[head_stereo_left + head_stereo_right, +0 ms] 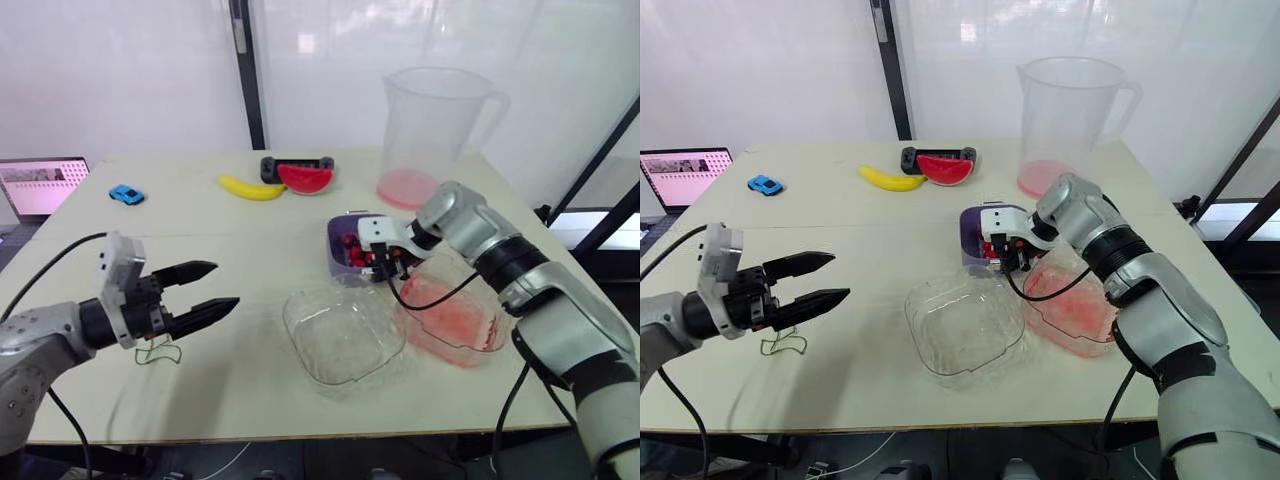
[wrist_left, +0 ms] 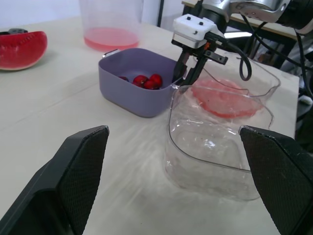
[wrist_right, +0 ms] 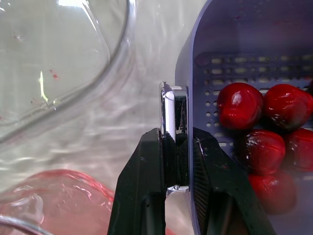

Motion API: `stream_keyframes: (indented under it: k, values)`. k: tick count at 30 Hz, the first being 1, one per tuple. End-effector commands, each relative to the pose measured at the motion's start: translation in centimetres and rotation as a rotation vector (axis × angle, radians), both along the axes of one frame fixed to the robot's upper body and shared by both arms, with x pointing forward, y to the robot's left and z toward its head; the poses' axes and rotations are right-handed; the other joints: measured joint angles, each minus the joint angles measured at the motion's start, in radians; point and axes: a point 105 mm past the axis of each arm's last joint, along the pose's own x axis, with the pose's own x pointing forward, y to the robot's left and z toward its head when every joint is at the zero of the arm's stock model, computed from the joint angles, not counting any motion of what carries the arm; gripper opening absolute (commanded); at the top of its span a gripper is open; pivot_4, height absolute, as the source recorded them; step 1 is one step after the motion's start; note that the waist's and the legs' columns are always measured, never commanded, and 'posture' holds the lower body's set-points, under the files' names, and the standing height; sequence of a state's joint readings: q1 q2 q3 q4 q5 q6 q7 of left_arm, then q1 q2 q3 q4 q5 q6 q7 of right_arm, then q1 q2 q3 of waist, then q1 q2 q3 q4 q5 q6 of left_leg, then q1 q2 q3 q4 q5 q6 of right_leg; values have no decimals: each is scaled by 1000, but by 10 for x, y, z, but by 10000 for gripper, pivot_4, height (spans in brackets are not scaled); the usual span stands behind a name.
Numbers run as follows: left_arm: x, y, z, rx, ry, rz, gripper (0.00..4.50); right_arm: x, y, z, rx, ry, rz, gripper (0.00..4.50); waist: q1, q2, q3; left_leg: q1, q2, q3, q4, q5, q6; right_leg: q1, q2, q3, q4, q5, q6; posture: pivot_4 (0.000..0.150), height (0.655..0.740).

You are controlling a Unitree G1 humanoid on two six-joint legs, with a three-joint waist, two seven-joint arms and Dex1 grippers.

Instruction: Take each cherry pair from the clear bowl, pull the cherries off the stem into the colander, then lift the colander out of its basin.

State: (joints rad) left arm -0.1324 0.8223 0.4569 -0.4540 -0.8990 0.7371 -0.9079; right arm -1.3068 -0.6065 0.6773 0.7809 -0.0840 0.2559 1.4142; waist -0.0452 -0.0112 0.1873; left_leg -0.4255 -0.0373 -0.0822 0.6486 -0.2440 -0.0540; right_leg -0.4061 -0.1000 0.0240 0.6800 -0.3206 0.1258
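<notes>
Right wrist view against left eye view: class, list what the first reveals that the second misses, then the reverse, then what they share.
Right wrist view adds: drain holes in the floor of the purple colander, and the close detail of the right gripper shut on its wall at a metal tab. Left eye view adds: the open left gripper, banana, watermelon slice, blue toy car, jug and laptop. Shared: colander, cherries, clear bowl, pink-stained tub, right gripper.
</notes>
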Motion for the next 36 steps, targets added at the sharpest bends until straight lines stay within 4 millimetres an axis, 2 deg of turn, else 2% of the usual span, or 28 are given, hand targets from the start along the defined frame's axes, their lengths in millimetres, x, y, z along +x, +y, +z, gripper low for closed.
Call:
stream_keyframes:
  k: [1,2,8,10,12,14,17,20,25,28,32,36]
  values:
    - [-3,-2,12,5,-51,-10,45000,7,-2,18,20,-51,-25,12620,0,0,0,0,0,0,0,0,0,0,0,0,0,0,0,1500,7400]
    - [-3,-3,13,4,-51,-11,45000,8,-3,21,26,-59,-25,15970,1,0,0,0,0,0,0,0,-1,0,0,0,0,0,0,1500,7400]
    - [2,-3,14,-10,-45,-21,45000,7,-7,61,119,-117,-28,44595,1,0,0,0,0,0,0,1,-1,0,1,0,1,0,0,1500,7400]
    - [5,-4,14,-21,-38,-26,45000,7,-9,75,171,-136,-48,44907,1,0,0,0,0,0,0,1,-1,0,1,0,1,0,0,1500,7400]
    - [15,-4,13,-45,0,-15,45000,8,-20,106,285,-211,-93,44907,3,0,0,0,0,0,0,1,-1,0,1,0,1,0,0,1500,7400]
    - [20,-3,13,-32,-7,-1,45000,3,-31,125,383,-231,-127,44907,6,0,0,0,0,-1,0,1,-1,0,1,0,1,0,0,1500,7400]
    - [29,0,21,-13,-70,37,45000,-8,-63,138,475,-266,-184,44907,12,0,0,0,-1,-1,0,1,-1,0,0,0,0,0,0,1500,7400]
    - [34,3,11,66,-79,70,45000,-16,-95,141,643,-352,-268,44907,12,-1,0,0,-1,0,0,0,-1,1,0,0,0,0,0,1500,7400]
    - [46,14,-6,137,-61,122,45000,-39,-160,100,712,-378,-475,44907,9,0,0,0,-1,1,0,-2,4,0,1,1,2,0,0,1500,7400]
    - [43,21,-14,132,-45,125,45000,-54,-186,84,759,-523,-525,44907,8,0,0,1,0,2,0,-2,4,0,1,1,2,0,0,1500,7400]
    - [38,30,-29,146,-22,150,45000,-74,-203,58,797,-518,-620,44907,1,1,-1,1,0,3,0,-3,5,1,1,2,2,0,0,1500,7400]
    - [38,37,-33,124,-14,188,45000,-80,-211,56,905,-568,-675,44907,3,1,-1,4,1,3,1,-3,6,3,1,2,2,0,0,1500,7400]
